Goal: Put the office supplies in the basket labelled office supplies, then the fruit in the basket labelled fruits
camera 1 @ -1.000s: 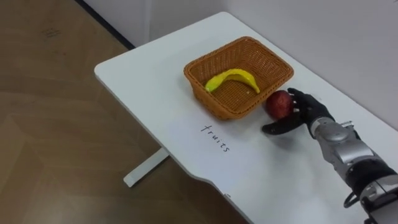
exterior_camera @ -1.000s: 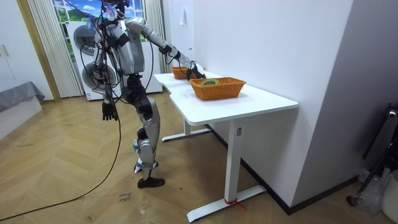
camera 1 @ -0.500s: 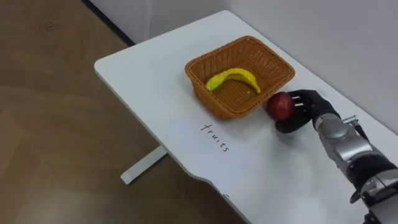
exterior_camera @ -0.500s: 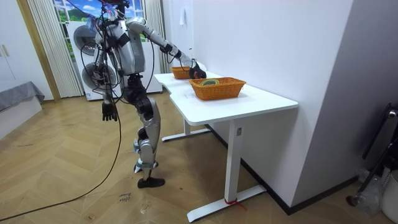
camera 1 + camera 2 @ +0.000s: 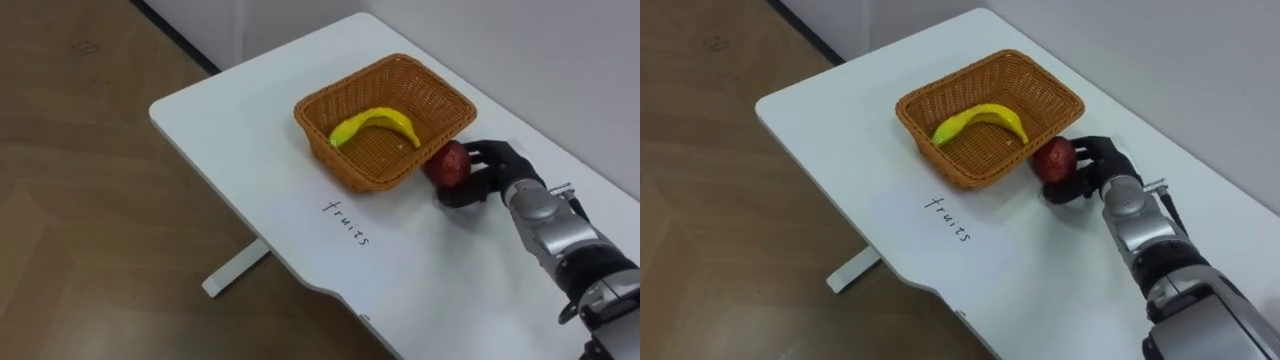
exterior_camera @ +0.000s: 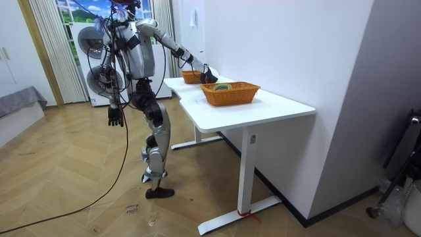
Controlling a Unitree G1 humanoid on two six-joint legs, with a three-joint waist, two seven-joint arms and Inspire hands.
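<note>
Beside basket [image 5: 340, 83], apple [image 5: 447, 165] in right hand [image 5: 493, 172]

The robot stands upright with its right arm stretched well out in front, the right robot hand [image 5: 487, 172] wrapped with fingers and thumb round an apple [image 5: 447, 165], while its left arm hangs straight down, the left robot hand [image 6: 116, 118] beside its thigh.

Banana [image 5: 375, 124] in basket [image 5: 322, 148] on table [image 5: 240, 120], apple [image 5: 447, 165] just right of the basket
</note>
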